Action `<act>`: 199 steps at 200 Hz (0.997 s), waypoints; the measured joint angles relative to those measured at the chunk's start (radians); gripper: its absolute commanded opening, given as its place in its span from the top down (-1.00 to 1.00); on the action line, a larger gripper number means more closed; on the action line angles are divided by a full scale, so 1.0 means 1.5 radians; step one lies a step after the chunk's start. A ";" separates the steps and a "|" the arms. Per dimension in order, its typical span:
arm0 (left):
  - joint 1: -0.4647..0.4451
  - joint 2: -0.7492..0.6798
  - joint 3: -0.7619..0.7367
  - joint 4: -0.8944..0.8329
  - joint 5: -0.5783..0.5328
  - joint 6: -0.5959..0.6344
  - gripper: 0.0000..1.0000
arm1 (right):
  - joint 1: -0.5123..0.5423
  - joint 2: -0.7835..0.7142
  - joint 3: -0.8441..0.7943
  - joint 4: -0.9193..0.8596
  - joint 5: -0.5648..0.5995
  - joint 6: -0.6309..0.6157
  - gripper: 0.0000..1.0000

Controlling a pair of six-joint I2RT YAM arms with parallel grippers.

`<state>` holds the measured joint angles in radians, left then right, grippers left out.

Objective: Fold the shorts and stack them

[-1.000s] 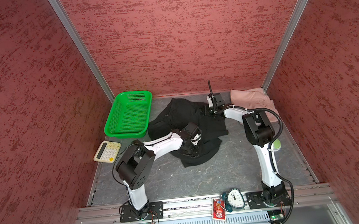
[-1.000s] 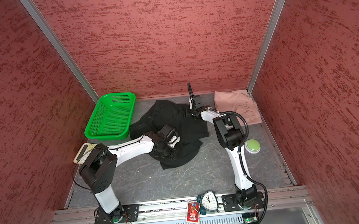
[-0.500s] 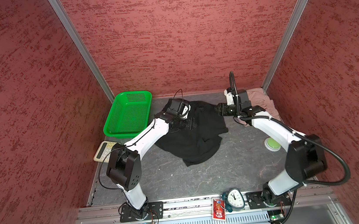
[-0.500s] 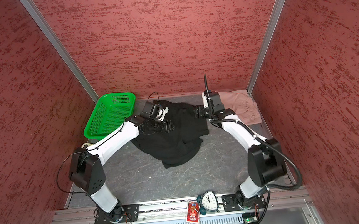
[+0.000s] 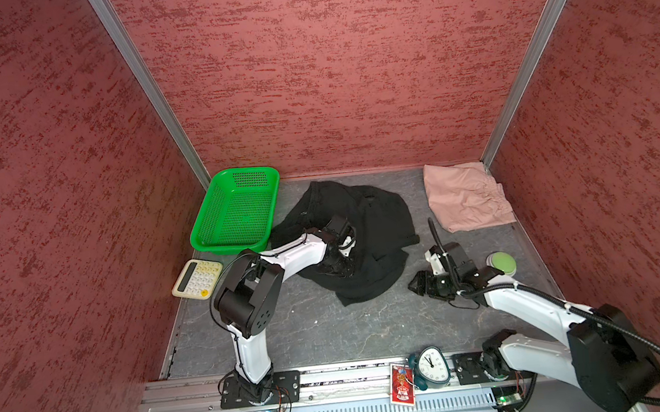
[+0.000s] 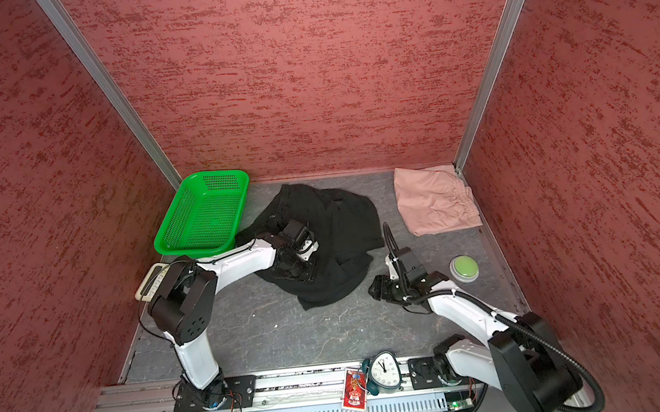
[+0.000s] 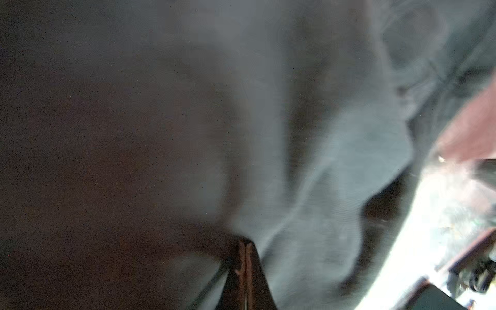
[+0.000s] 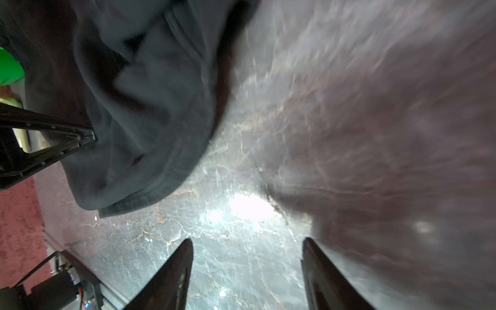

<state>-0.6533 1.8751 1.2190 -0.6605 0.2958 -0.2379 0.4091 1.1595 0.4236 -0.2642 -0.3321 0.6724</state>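
Red textured walls box in a dark grey marbled worktop (image 5: 325, 333). At its far middle the black shorts (image 5: 378, 223) lie crumpled and spread out, one hem reaching toward the near side. The left jaws are down on the cloth's left half. In the left wrist view the fingertips (image 7: 251, 257) stand closed tip to tip against the dark fabric; whether a fold is caught between them I cannot tell.

The pink shorts (image 5: 465, 201) lie fairly flat in the far right corner, apart from the black pair. The right jaws stand wide over bare worktop, just right of the black pair's near hem, holding nothing.

A green basket (image 5: 212, 215) sits just left of the black shorts, with a calculator (image 5: 197, 278) near it. A green button (image 5: 501, 262) lies beside the right arm.
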 measured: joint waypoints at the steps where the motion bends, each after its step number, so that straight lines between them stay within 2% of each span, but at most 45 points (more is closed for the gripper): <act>1: -0.002 0.001 0.000 0.001 0.001 0.000 0.93 | 0.001 0.002 -0.002 0.006 0.000 0.003 -0.25; 38: -0.033 0.006 0.000 0.009 0.024 -0.007 0.93 | 0.002 0.066 -0.005 0.155 0.008 0.046 -0.14; 60: -0.033 0.003 0.000 0.021 0.036 -0.020 0.83 | 0.002 0.128 -0.001 0.237 0.009 0.062 -0.03; 89: -0.034 -0.033 0.000 0.023 0.042 -0.034 0.70 | 0.002 0.210 0.028 0.320 0.009 0.082 0.27; 106: -0.033 -0.063 0.000 0.023 0.041 -0.038 0.66 | 0.002 0.241 0.040 0.344 0.009 0.086 0.52; 114: -0.032 -0.076 0.000 0.023 0.041 -0.039 0.64 | 0.002 0.252 0.047 0.345 0.010 0.089 0.70; 126: -0.030 -0.096 0.000 0.022 0.038 -0.041 0.63 | 0.002 0.267 0.065 0.329 0.014 0.082 1.00; 149: -0.019 -0.129 0.000 0.015 0.024 -0.040 0.58 | 0.000 0.272 0.126 0.226 0.039 0.051 1.00; 169: 0.002 -0.158 0.000 -0.002 0.008 -0.035 0.55 | -0.013 0.232 0.176 0.104 0.095 -0.001 1.00; 199: 0.027 -0.196 0.000 -0.029 -0.016 -0.017 0.51 | -0.108 0.144 0.240 -0.031 0.155 -0.077 1.00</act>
<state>-0.6132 1.5810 1.2186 -0.7044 0.2718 -0.2630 0.2474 1.3754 0.7834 -0.3103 -0.0994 0.5568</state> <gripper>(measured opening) 0.233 0.054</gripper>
